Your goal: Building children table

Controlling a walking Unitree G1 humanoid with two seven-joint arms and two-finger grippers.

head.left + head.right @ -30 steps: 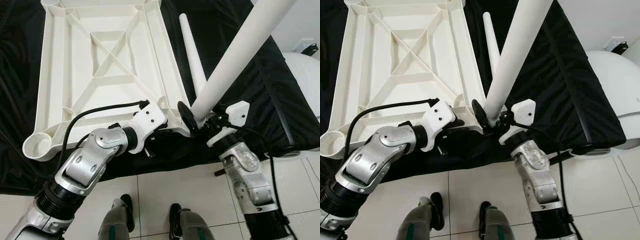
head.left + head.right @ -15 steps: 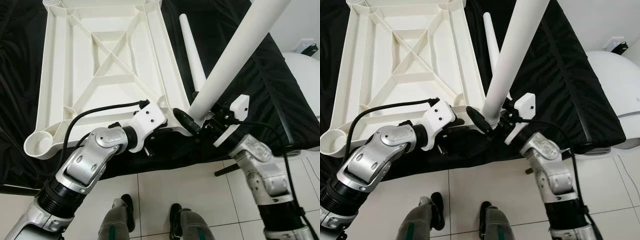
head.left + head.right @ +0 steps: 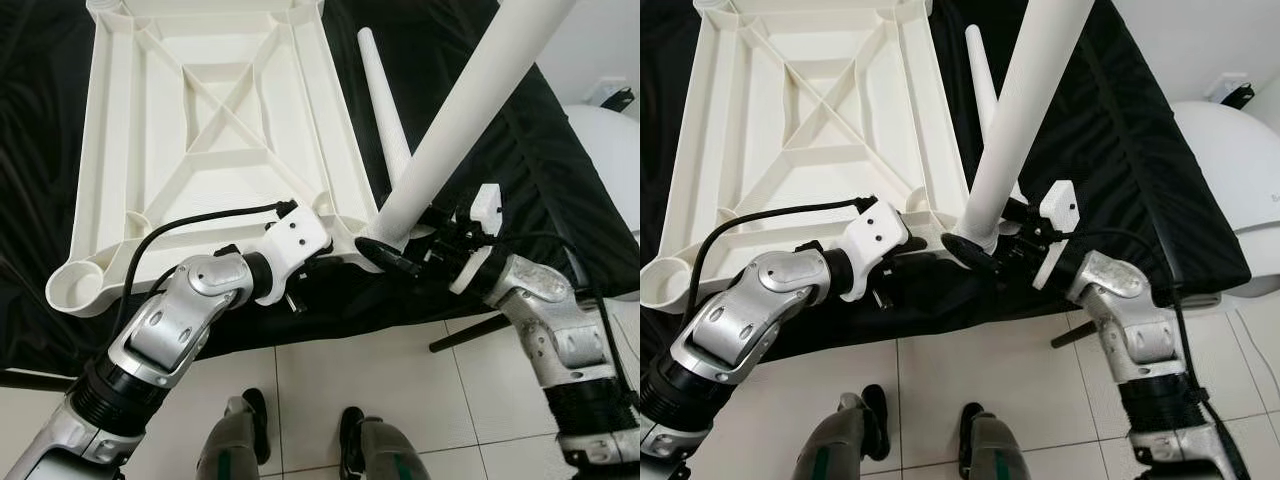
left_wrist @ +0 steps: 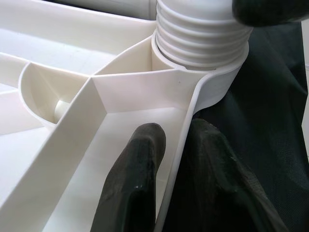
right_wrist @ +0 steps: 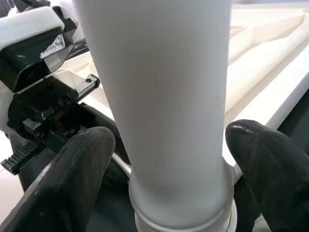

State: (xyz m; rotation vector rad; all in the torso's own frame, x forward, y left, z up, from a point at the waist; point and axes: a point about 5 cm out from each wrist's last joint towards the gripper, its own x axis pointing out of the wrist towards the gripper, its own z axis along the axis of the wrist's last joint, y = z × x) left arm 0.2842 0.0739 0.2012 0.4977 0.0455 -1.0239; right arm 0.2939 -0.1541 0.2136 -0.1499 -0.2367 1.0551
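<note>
Lying upside down on a black cloth (image 3: pixel 480 130), ribs up: one white tabletop (image 3: pixel 210 140), two empty round leg sockets (image 3: pixel 75 292) showing, one at its near left corner and one at its far left corner. Standing tilted in the near right corner socket (image 4: pixel 212 82): one white table leg (image 3: pixel 460 115), threaded end (image 4: pixel 200 34) seated in the socket ring, several thread ridges showing above the rim. Lying flat on the cloth just beside the tabletop's right edge: a second, tapered white leg (image 3: pixel 385 115). Two legs counted in all.

Clamping the tabletop's near edge wall just beside that corner socket: left gripper (image 4: pixel 176 169), one black finger (image 4: pixel 137 169) inside the rim, the other outside against the cloth, shut on the wall.

Reaching in from the right at the base of the tilted leg: right gripper (image 5: pixel 178 169), two black fingers (image 5: pixel 72 174) set on either side of the leg with narrow gaps, spread and not pressing it.

Below the cloth's near edge: white tiled floor (image 3: pixel 330 390), the robot's two feet (image 3: pixel 300 440), and a white rounded object (image 3: pixel 1230 160) at far right.
</note>
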